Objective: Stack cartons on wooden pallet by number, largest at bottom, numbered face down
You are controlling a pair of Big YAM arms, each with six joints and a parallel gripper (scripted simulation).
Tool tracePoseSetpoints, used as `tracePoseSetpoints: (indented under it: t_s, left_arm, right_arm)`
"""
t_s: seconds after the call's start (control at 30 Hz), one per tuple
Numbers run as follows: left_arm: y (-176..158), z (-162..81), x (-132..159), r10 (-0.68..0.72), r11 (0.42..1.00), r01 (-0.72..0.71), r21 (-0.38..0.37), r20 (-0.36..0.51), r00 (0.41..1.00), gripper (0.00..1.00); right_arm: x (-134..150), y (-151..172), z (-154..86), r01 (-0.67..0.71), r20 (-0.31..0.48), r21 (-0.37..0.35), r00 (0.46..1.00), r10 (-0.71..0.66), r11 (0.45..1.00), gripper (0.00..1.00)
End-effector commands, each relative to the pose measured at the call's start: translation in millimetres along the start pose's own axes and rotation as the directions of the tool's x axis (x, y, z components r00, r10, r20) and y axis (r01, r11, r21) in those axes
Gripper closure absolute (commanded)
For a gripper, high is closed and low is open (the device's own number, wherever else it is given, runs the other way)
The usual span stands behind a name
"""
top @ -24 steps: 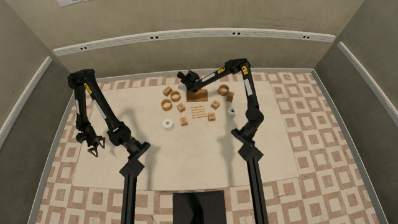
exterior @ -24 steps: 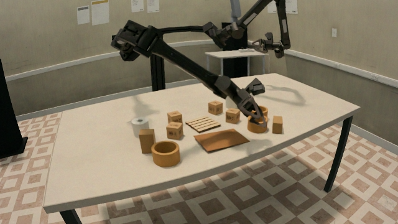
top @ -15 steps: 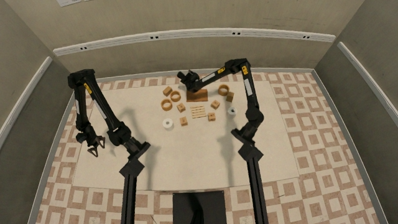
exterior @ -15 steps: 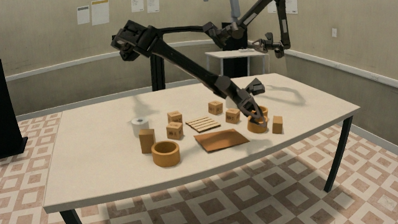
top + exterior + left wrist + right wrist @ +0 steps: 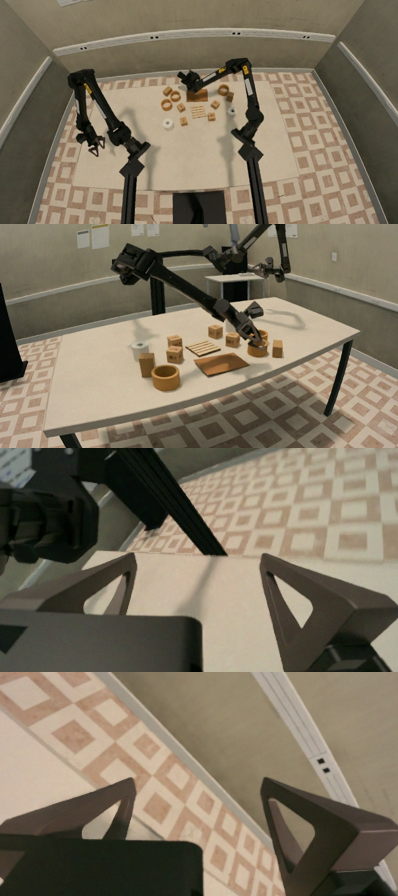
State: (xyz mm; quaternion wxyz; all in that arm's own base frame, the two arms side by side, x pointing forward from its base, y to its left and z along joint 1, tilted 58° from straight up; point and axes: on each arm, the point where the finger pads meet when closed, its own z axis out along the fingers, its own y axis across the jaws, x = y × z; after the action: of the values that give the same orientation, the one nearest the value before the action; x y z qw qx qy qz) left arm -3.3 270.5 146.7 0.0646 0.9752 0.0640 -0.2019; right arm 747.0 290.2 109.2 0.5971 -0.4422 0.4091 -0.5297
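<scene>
Four cube cartons stand apart on the table around the slatted pallet (image 5: 198,112) (image 5: 203,348), which bears nothing. Two, carton one (image 5: 181,107) (image 5: 232,340) and carton two (image 5: 183,121) (image 5: 215,331), are on its left in the top view. The other two, carton three (image 5: 215,104) (image 5: 175,355) and carton four (image 5: 211,117) (image 5: 175,341), are on its right. Printing shows on the cartons; their undersides are hidden. My left gripper (image 5: 101,150) (image 5: 198,559) is open and empty, far from the cartons. My right gripper (image 5: 198,784) is open and empty, above the table's far side, beyond the pallet.
A brown sheet (image 5: 200,97) (image 5: 221,364) lies beyond the pallet. Rings (image 5: 166,109) (image 5: 175,101) (image 5: 166,382) and plain tan blocks (image 5: 167,91) (image 5: 229,97) stand around it. White rolls (image 5: 165,125) (image 5: 137,352) stand outside the cartons. The right forearm passes above this area.
</scene>
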Motion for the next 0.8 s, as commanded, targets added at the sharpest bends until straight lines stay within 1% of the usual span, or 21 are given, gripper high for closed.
tracePoseSetpoints:
  t_s: [0.0, 0.13, 0.23, 0.3, 0.33, 0.4, 0.47, 0.6, 0.77]
  left_arm:
    - [-13.8, -17.3, 17.9, 0.174, 0.978, -0.167, 0.122, -0.052, 0.983, 0.00]
    - [-26.4, -31.9, 40.1, 0.334, 0.921, -0.307, 0.240, -0.080, 0.939, 0.00]
    - [-34.4, -44.5, 56.3, 0.446, 0.856, -0.399, 0.329, -0.078, 0.892, 0.00]
    - [-34.4, -44.5, 56.3, 0.446, 0.856, -0.399, 0.329, -0.078, 0.892, 0.00]
    - [-38.3, -46.8, 56.7, 0.473, 0.836, -0.420, 0.352, -0.074, 0.878, 0.00]
    - [-42.6, -61.4, 75.1, 0.572, 0.751, -0.498, 0.433, -0.050, 0.819, 0.00]
    - [-46.1, -71.9, 85.8, 0.627, 0.689, -0.536, 0.488, -0.030, 0.778, 0.00]
    - [-51.5, -93.1, 105.1, 0.724, 0.545, -0.603, 0.582, 0.035, 0.689, 0.00]
    - [-54.9, -123.1, 128.5, 0.811, 0.330, -0.660, 0.675, 0.155, 0.564, 0.00]
  right_arm:
    - [22.8, -7.5, -7.0, -0.021, -0.026, -0.029, 0.999, 0.020, 0.999, 0.00]
    - [34.9, -5.4, -27.7, -0.027, -0.034, -0.080, 0.999, 0.025, 0.996, 0.00]
    - [44.7, -3.8, -44.2, -0.033, -0.041, -0.121, 0.999, 0.028, 0.992, 0.00]
    - [44.7, -3.8, -44.2, -0.033, -0.041, -0.121, 0.999, 0.028, 0.992, 0.00]
    - [47.7, 2.4, -51.0, -0.034, -0.042, -0.142, 0.999, 0.028, 0.989, 0.00]
    - [57.1, -1.7, -65.3, -0.040, -0.050, -0.173, 0.998, 0.031, 0.984, 0.00]
    - [64.6, -0.6, -77.7, -0.041, -0.056, -0.204, 0.998, 0.031, 0.978, 0.00]
    - [78.1, 1.6, -101.4, -0.047, -0.064, -0.260, 0.997, 0.031, 0.964, 0.00]
    - [95.9, 4.3, -131.3, -0.054, -0.078, -0.331, 0.996, 0.030, 0.942, 0.00]
